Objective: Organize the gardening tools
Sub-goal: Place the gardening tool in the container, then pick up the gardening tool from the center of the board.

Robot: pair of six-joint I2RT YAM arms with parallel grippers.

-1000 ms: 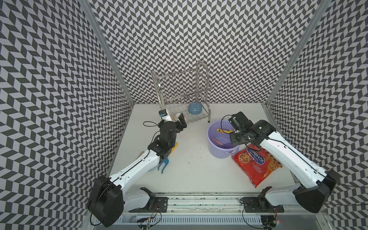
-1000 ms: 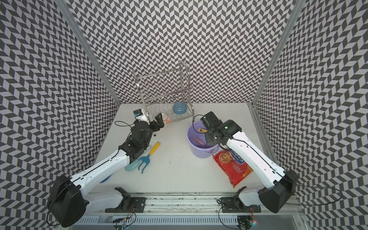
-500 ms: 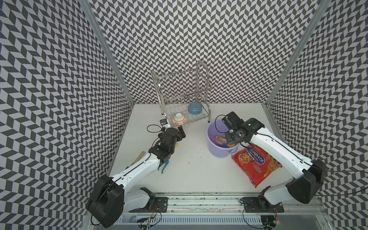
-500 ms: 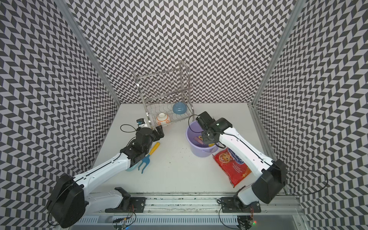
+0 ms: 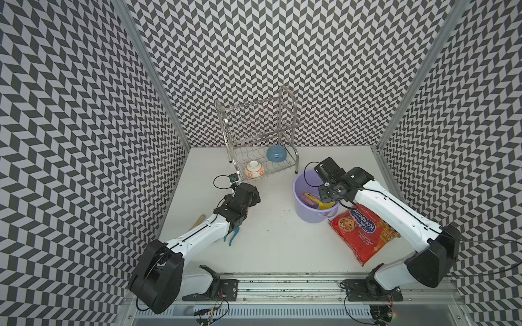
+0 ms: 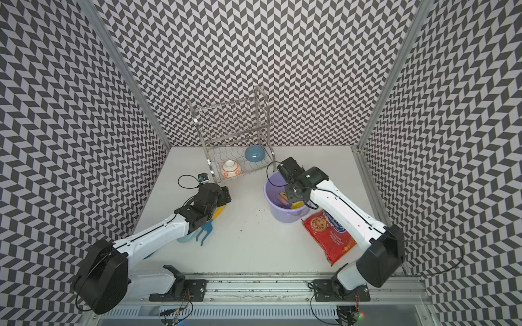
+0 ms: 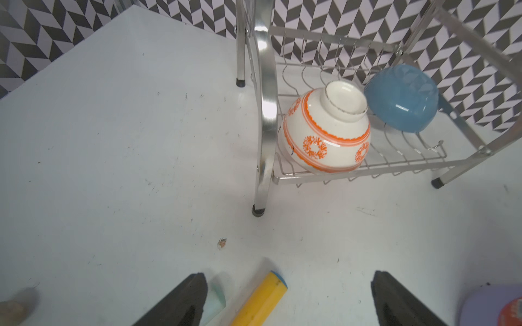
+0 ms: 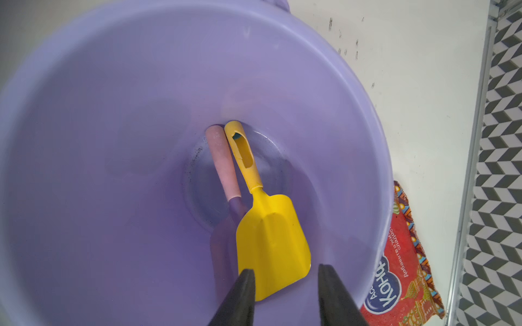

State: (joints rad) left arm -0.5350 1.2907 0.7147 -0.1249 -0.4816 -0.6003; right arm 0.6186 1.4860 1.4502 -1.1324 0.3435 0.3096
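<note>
The lavender bucket [image 5: 297,180] [image 6: 282,217] [image 8: 113,84] holds two gardening tools. They are the all-yellow scoop [image 8: 271,242] [image 5: 324,205] and the purple scoop, whose pink handle [image 8: 223,163] lies beside it. My right gripper [image 8: 286,270] [image 5: 327,194] hangs open just over the yellow blade and holds nothing. On the table at the left lies the blue fork [image 6: 203,230] with its yellow handle [image 7: 262,299]. My left gripper [image 7: 288,278] [image 6: 226,197] is open, with the handle's end lying well below its fingers, untouched. The pale-blue trowel [image 6: 185,238] lies mostly hidden under the left arm.
A steel dish rack [image 5: 282,118] stands at the back with an orange-and-white bowl [image 5: 254,170] and a blue bowl [image 5: 276,153] in it. A red cookie packet [image 5: 364,232] lies right of the bucket. A tan handle end [image 5: 199,221] shows beside the left arm.
My right gripper has opened, and the yellow scoop now lies loose in the bucket. My left gripper has drawn back from the rack and come down over the fork's yellow handle.
</note>
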